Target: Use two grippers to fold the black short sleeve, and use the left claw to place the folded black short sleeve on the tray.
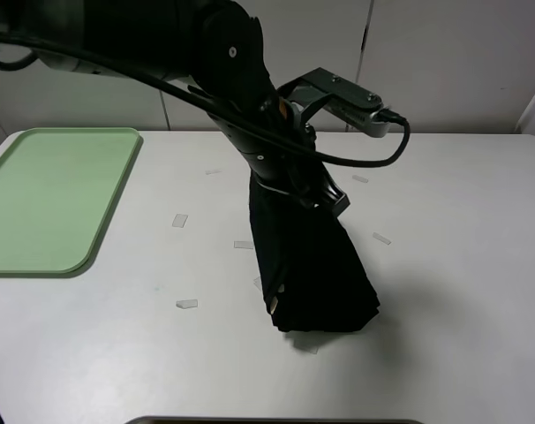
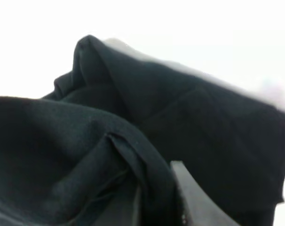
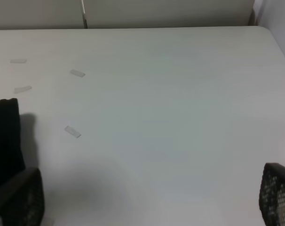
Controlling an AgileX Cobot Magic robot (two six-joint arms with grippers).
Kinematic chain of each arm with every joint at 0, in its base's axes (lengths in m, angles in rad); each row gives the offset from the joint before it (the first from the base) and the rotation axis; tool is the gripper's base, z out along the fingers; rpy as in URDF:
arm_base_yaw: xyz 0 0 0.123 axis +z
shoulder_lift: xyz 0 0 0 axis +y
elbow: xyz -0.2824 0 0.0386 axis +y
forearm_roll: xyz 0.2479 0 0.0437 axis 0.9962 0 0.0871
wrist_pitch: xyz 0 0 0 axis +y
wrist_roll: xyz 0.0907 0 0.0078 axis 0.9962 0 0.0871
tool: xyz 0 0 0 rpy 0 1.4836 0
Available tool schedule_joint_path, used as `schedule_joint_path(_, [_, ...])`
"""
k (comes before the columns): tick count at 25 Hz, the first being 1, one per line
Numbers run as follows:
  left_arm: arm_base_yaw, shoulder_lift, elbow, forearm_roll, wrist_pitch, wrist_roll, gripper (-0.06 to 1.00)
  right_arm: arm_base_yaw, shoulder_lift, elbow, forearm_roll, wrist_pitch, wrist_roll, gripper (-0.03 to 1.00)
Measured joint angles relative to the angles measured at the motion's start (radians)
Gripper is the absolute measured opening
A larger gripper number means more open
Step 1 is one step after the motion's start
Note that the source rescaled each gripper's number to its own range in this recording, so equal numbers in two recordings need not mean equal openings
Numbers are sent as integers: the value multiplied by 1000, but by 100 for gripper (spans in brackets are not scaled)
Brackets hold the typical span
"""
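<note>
**Materials and finishes: cloth, tray, bench, arm fittings**

Black shirt [image 1: 313,265]: soft matt cloth of fine, even texture, with a stitched hem fold showing in the left wrist view. Tray [image 1: 38,194]: pale green, smooth, plastic-looking, faint sheen. Bench [image 1: 462,265]: white, smooth, low sheen. Tape strips [image 1: 180,220]: small, translucent, slightly glossy. Arm housing [image 1: 228,53]: black, hard, glossy. Camera bracket [image 1: 342,93]: grey, metal-looking, satin. Right claw [image 3: 148,197] pads [image 3: 277,194]: black, with a dotted mesh texture.
</note>
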Motion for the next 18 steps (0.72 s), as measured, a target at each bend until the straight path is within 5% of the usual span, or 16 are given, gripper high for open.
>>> schedule_joint_path(18, [-126,170,0,-94,-281,1,12,0,0,0,0,0,0,100])
